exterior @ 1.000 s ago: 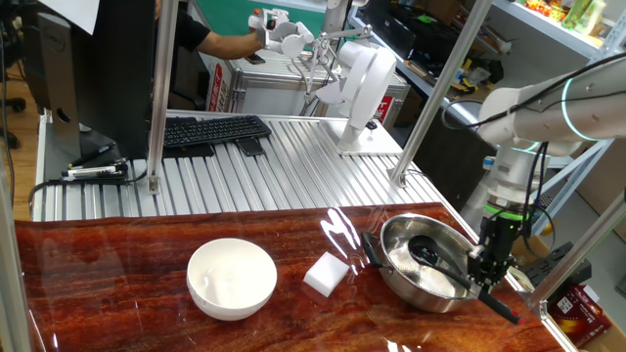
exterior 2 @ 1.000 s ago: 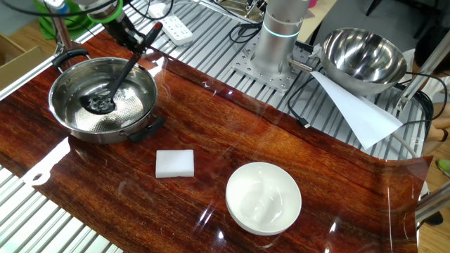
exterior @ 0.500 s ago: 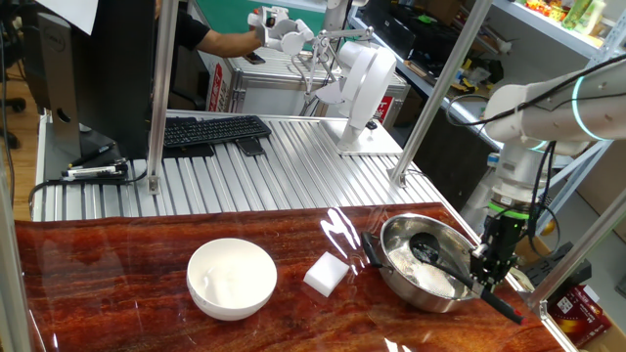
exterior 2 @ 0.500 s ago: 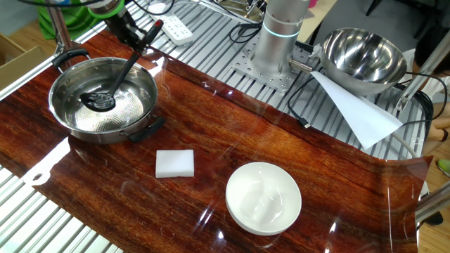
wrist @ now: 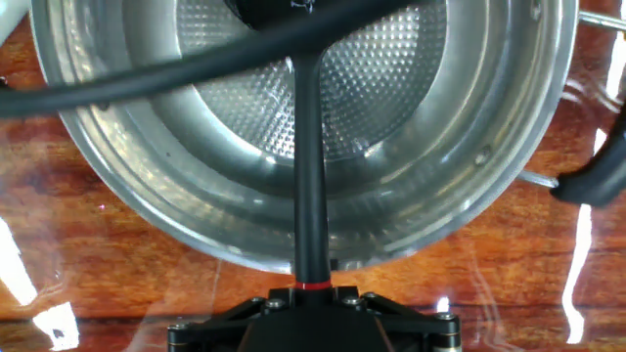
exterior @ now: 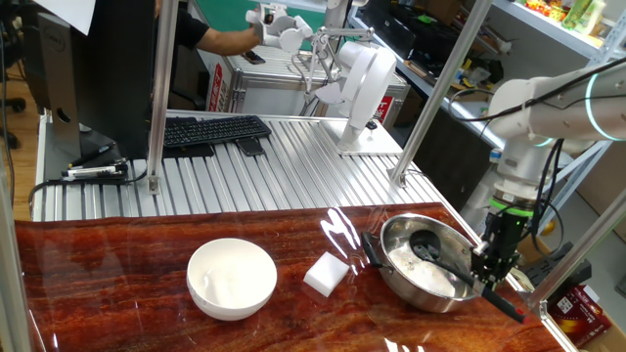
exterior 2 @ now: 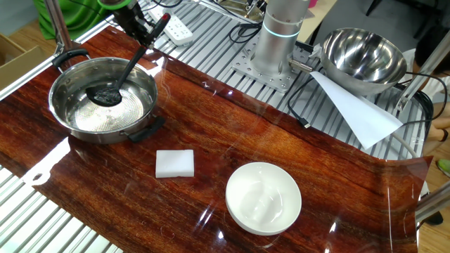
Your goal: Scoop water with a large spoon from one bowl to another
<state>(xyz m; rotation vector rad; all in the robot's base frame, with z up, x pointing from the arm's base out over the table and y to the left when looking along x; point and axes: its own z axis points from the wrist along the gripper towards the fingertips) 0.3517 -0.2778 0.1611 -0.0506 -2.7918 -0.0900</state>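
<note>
The black large spoon (exterior 2: 131, 65) leans into the wide steel bowl (exterior 2: 65, 112) at the table's end, its round cup (exterior: 427, 248) low inside the bowl. My gripper (exterior: 487, 271) is shut on the handle's upper end, just past the red mark (wrist: 313, 286), outside the bowl's rim. From the hand view the handle (wrist: 310, 166) runs straight down into the steel bowl (wrist: 469, 156). Water shows only as a faint sheen on the bowl's floor (exterior 2: 88, 118). The white bowl (exterior: 232, 279) stands apart on the wooden table, and I cannot tell whether it holds water.
A white rectangular block (exterior: 326, 273) lies between the two bowls. A second steel bowl (exterior 2: 363, 55) and a sheet of paper (exterior 2: 358, 112) sit on the ribbed metal surface behind the table. The robot's base column (exterior 2: 281, 31) stands there too. A black keyboard (exterior: 210, 130) lies further back.
My gripper has risen a little with the spoon's handle, and the cup has lifted slightly and shifted inside the steel bowl. The white bowl and block have not moved.
</note>
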